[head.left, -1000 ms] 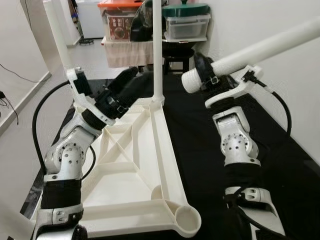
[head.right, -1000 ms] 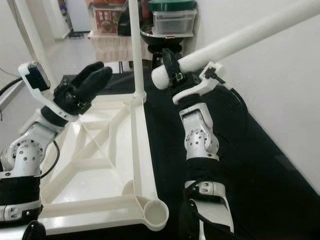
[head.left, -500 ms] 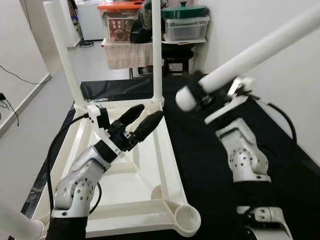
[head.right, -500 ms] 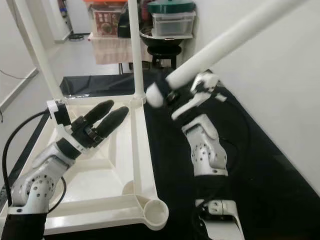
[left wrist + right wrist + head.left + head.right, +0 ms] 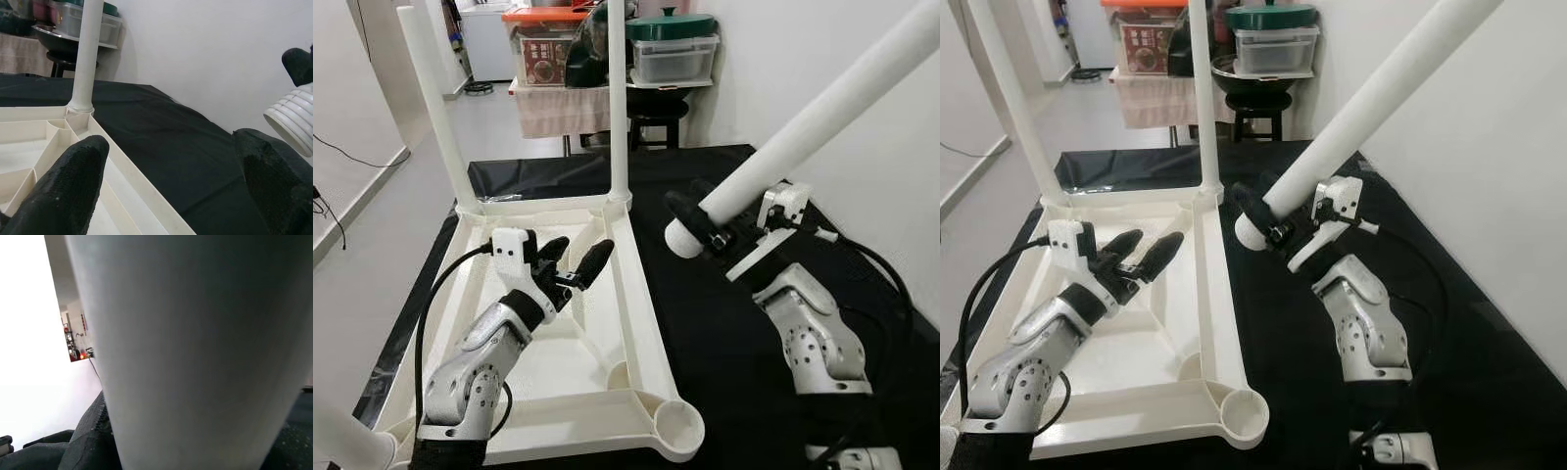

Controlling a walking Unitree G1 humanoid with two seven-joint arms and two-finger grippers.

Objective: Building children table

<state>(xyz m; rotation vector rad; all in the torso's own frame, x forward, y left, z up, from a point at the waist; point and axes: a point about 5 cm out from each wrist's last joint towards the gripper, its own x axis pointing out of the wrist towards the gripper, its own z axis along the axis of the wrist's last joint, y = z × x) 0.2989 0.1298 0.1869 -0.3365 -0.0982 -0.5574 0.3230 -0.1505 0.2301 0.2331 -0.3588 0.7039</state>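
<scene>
An upturned white plastic table top (image 5: pixel 636 323) lies on a black mat, with two white legs (image 5: pixel 618 98) standing in its far corners. Its near right corner socket (image 5: pixel 679 426) is empty. My right gripper (image 5: pixel 697 217) is shut on a third white table leg (image 5: pixel 822 113), holding it slanted, threaded end (image 5: pixel 293 125) down, above the mat right of the frame. My left gripper (image 5: pixel 573 264) hovers open over the middle of the frame, nothing between its fingers (image 5: pixel 73 171). The leg's white surface (image 5: pixel 195 357) looms close in the right wrist view.
The black mat (image 5: pixel 724 323) covers the work table under and right of the frame. A white wall (image 5: pixel 862 196) runs along the right. Behind stand a cloth-draped shelf (image 5: pixel 563 103) with storage boxes and a black stool (image 5: pixel 656 108). Another white leg stands in the frame's near left corner.
My left gripper dropped from beside the far right leg to low over the frame's middle. My right gripper tilted the held leg steeper and lowered its threaded end towards the mat.
</scene>
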